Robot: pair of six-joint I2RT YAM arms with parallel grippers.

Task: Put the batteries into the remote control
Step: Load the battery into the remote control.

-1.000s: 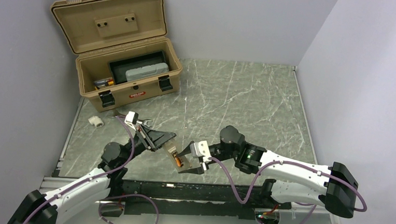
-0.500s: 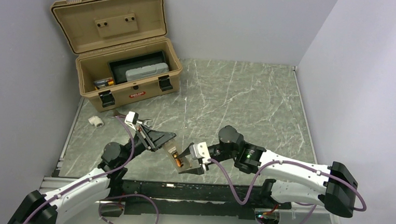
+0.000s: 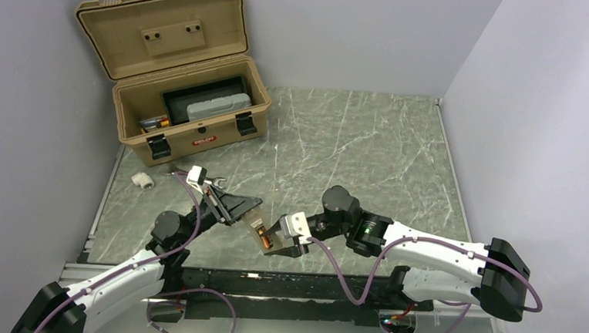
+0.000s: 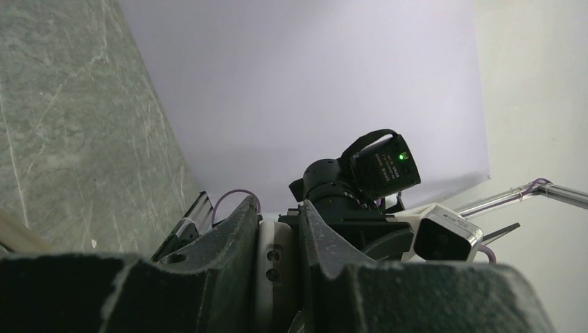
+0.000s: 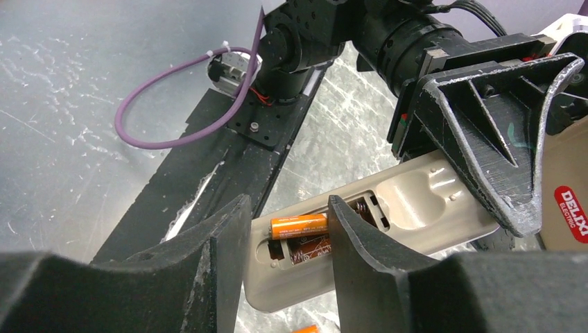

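Remote control (image 5: 430, 201), smooth pale plastic, cradles a slim orange cylindrical battery (image 5: 298, 225).

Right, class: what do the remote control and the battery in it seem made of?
Remote control: likely moulded plastic, matte pale grey, smoothly rounded recesses. Battery: glossy orange printed wrap, probably over metal, though that is hidden.

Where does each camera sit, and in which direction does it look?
Top external: above and behind the bases, looking down on table, toolbox, left arm and right arm.
Left wrist: on the left arm, looking between its own fingers toward the right arm and wall.
Right wrist: on the right arm, looking past its own fingers at the remote control and a battery.
Shared: top and right wrist show the left pincer clamping the remote control.
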